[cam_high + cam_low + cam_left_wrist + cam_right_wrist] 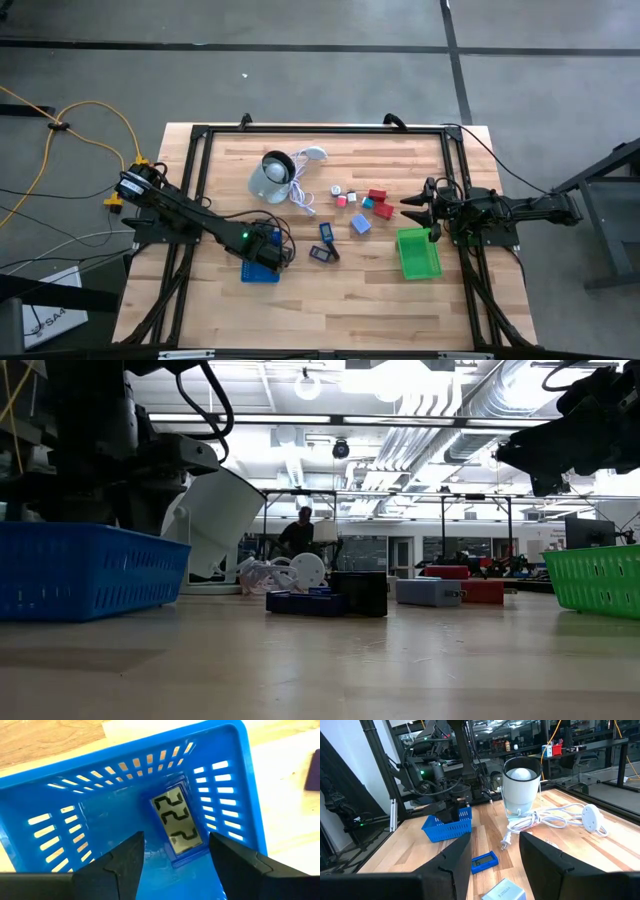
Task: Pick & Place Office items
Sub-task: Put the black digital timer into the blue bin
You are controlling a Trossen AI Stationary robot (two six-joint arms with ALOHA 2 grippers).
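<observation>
My left gripper [176, 840] points down into the blue basket [125, 750], open. On the basket floor just beyond its fingertips lies a small blue piece with a grey display [177, 822], leaning on the basket wall and touched by neither finger. More office items lie mid-table: red blocks [378, 197], a pale-blue block [360, 224], pink [342, 201] and white [337, 190] bits, and two dark blue pieces [322, 252]. My right gripper [410, 208] waits level at the right edge, open and holding nothing.
A green basket [418, 255] stands in front of the right arm. A grey-white round object [270, 175] with a white cord [305, 190] lies at the far middle. A black frame runs round the table's edges. The near part of the tabletop is bare wood.
</observation>
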